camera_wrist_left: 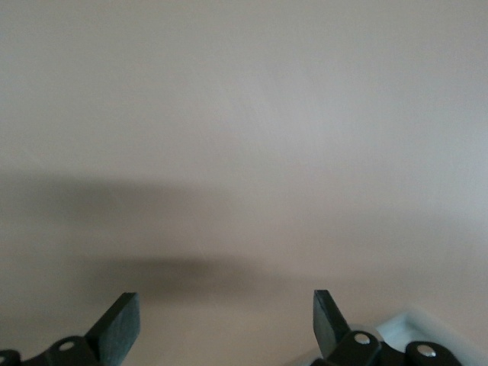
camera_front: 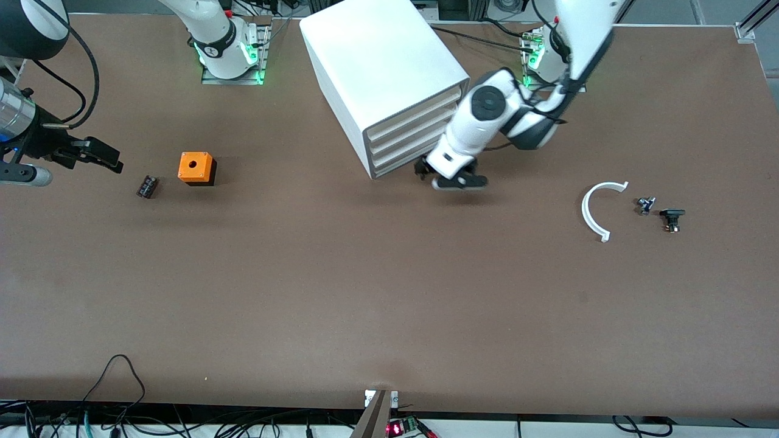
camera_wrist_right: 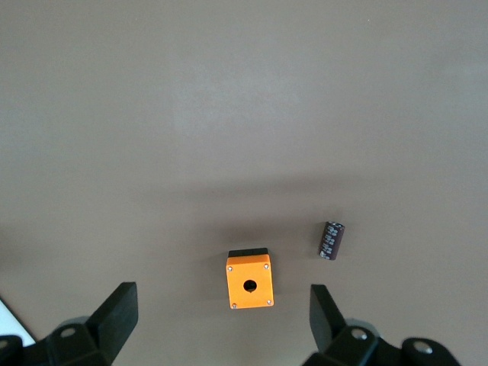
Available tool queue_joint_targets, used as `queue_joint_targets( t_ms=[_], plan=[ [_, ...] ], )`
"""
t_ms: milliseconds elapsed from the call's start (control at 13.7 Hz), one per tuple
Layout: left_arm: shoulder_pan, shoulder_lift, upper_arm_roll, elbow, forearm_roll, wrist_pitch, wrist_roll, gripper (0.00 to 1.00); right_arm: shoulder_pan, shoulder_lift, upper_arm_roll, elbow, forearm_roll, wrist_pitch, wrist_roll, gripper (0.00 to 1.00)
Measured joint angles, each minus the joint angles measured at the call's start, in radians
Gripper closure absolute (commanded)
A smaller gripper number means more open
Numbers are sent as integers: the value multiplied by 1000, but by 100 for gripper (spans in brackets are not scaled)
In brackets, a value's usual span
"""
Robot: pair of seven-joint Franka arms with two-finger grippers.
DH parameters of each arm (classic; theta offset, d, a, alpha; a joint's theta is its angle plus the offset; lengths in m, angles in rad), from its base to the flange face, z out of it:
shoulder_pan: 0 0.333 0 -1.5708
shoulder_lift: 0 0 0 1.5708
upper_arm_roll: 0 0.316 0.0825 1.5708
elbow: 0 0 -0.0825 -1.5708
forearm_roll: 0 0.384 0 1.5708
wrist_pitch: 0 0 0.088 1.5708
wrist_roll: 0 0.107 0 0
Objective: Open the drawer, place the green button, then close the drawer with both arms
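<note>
Drawer (camera_front: 406, 163), the lowest in the white cabinet (camera_front: 377, 67), is sitting closed. Left claw (camera_front: 449, 176) is hanging just in front of it, fingers (camera_wrist_left: 118, 324) spread apart. Right claw (camera_front: 100, 157) is waiting with fingers apart over the bench (camera_front: 365, 292) near an orange box (camera_front: 196, 168).

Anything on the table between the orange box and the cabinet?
No. In the front view, only bare table lies between the orange box and the cabinet; the small dark part sits toward the right arm's end.
</note>
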Motion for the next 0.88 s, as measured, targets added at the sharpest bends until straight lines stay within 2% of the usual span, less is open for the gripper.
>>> queue_joint_targets(
  t_ms=[220, 439, 659, 878],
  plan=[
    [134, -72, 15, 35, 0, -4, 16, 0, 0, 0, 1, 0, 1, 10, 0, 0],
    [190, -161, 15, 51, 1, -52, 39, 0, -29, 0, 18, 0, 2, 16, 0, 0],
    [217, -276, 37, 123, 1, -299, 182, 0, -108, 0, 91, 5, 5, 20, 0, 0],
    [221, -350, 109, 267, 0, -592, 390, 0, -116, 0, 97, 8, 6, 20, 0, 0]
  ],
)
